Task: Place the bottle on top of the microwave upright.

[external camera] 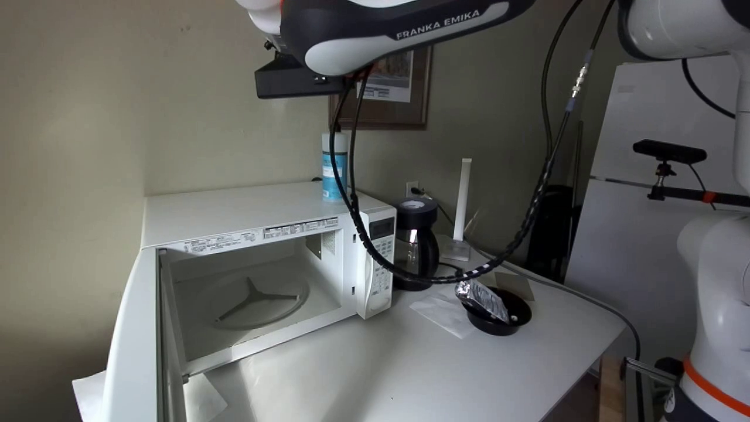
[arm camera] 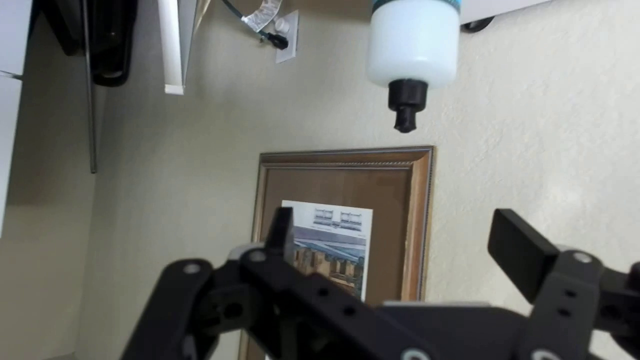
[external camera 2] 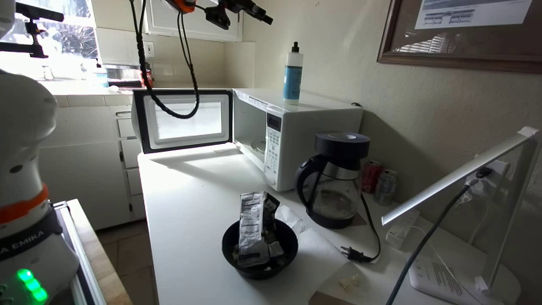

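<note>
The bottle (external camera: 334,176), clear with a light blue label and a black cap, stands upright on top of the microwave (external camera: 222,214), near its control-panel side. In an exterior view the bottle (external camera 2: 293,80) also stands upright on the microwave (external camera 2: 322,131). The wrist view looks upside down; there the bottle's whitish upper part and cap (arm camera: 414,47) show at the top, with a corner of the microwave (arm camera: 495,7). My gripper (arm camera: 395,220) is open, with nothing between its fingers. In an exterior view the gripper (external camera 2: 245,19) is raised above the microwave's level.
The microwave door (external camera: 132,340) hangs open. A dark coffee jug (external camera 2: 334,182) stands beside the microwave. A black bowl (external camera 2: 260,271) holds a foil packet (external camera 2: 254,228). A white lamp (external camera 2: 461,173), cans (external camera 2: 385,186) and a framed picture (arm camera: 390,185) on the wall are near. Arm cables (external camera: 422,278) hang low.
</note>
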You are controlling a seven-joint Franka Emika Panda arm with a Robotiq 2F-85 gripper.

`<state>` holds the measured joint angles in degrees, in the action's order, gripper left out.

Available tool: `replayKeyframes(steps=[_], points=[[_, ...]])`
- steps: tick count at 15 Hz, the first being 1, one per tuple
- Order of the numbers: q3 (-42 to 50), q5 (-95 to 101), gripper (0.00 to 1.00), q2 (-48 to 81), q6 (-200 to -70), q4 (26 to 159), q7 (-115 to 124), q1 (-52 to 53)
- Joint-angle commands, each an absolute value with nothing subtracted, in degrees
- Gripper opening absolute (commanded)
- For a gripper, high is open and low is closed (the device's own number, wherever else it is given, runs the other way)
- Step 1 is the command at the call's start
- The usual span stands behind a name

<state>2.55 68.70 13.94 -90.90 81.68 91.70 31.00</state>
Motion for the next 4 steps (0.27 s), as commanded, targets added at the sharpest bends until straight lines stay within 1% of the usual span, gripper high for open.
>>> replayKeyframes(steps=[1, 2, 3, 4], points=[[-6.4, 68.0, 1.0, 3.8, -97.1, 93.9, 89.5, 26.1], [-8.1, 68.3, 1.0, 2.5, -97.4, 95.0, 89.4, 25.5], [-8.7, 69.1, 1.0, 7.8, -93.7, 88.0, 90.0, 24.6], [-9.9, 69.0, 1.0, 6.2, -94.3, 89.7, 89.8, 24.2]])
